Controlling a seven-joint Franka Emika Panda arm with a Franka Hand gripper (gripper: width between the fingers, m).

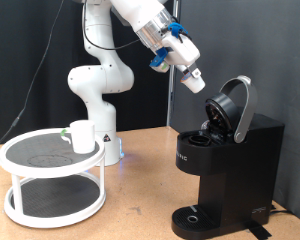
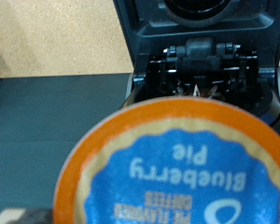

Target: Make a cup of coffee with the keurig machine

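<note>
Keurig machine sits on the wooden table, black and boxy, its domed lid swung up and back so the pod chamber lies open. Just above that chamber and a little toward the exterior view's left hangs the gripper, tilted down at the machine, its fingers closed on a small white coffee pod. Up close, the pod's orange and blue foil top reads "Blueberry Pie". Well apart from the machine, on the exterior view's left, the cup stands upright on a white two-tier rack.
</note>
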